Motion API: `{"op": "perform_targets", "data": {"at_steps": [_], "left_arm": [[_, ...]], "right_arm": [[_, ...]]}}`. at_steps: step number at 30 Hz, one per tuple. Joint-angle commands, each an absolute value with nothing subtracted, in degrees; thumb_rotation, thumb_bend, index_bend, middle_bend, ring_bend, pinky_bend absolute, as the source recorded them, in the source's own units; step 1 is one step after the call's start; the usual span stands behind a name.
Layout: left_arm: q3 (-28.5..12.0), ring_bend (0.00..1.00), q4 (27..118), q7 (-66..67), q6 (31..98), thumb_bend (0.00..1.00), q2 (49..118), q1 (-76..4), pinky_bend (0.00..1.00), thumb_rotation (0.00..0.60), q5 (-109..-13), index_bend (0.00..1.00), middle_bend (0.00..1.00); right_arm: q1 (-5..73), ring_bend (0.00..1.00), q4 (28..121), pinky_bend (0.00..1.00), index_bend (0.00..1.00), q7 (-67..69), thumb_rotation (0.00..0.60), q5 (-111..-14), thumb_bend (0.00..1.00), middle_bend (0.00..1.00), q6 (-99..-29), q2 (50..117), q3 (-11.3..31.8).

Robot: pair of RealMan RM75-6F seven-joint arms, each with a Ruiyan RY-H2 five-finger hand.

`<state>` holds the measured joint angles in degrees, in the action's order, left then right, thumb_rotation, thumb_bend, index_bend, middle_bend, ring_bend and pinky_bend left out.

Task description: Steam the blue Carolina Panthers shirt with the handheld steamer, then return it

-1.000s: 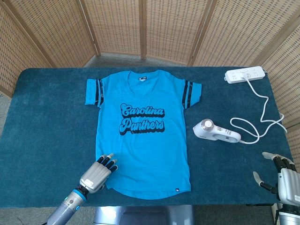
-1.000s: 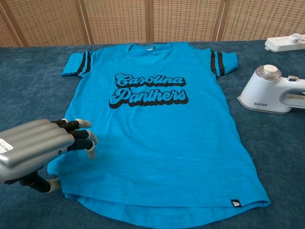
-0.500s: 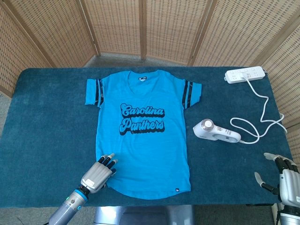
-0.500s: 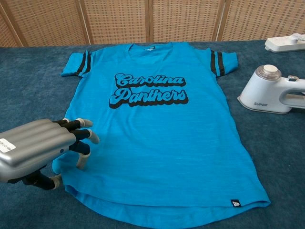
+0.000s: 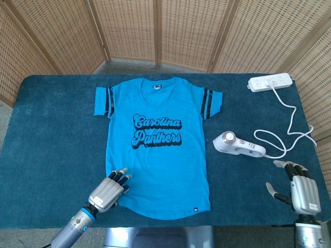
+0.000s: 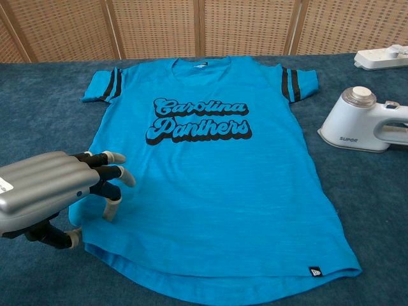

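The blue Carolina Panthers shirt point(image 5: 158, 142) point(image 6: 204, 172) lies flat on the teal table, print side up. My left hand point(image 5: 109, 189) point(image 6: 54, 191) rests on the shirt's lower left hem, fingers curled down, and is closing on it. The white handheld steamer point(image 5: 238, 145) point(image 6: 363, 121) lies on its side to the right of the shirt, its cord running back. Near the table's front right edge, below the steamer, hovers my right hand point(image 5: 296, 188), open and empty; the chest view does not show it.
A white power strip point(image 5: 269, 82) point(image 6: 381, 57) sits at the back right, and its white cord point(image 5: 289, 129) loops down to the steamer. Wicker screens stand behind the table. The teal tablecloth point(image 5: 51, 134) is bare left of the shirt.
My right hand has moved left and inward over the table's front right corner, toward the steamer. The left hand has shifted slightly on the hem.
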<state>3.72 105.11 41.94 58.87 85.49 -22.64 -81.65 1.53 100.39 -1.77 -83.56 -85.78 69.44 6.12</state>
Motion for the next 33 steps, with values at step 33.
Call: {"op": "perform_targets", "data": {"at_steps": [33], "left_arm": [[4.2,0.03,105.4,43.5,59.7,0.45,86.9,-25.1,0.14,0.506,-77.6,0.52,0.19]], "right_arm": [[19.4,0.07,89.6,0.14,0.03,-25.4,0.539,-65.7,0.27,0.13,-73.2,83.2,15.2]]}}
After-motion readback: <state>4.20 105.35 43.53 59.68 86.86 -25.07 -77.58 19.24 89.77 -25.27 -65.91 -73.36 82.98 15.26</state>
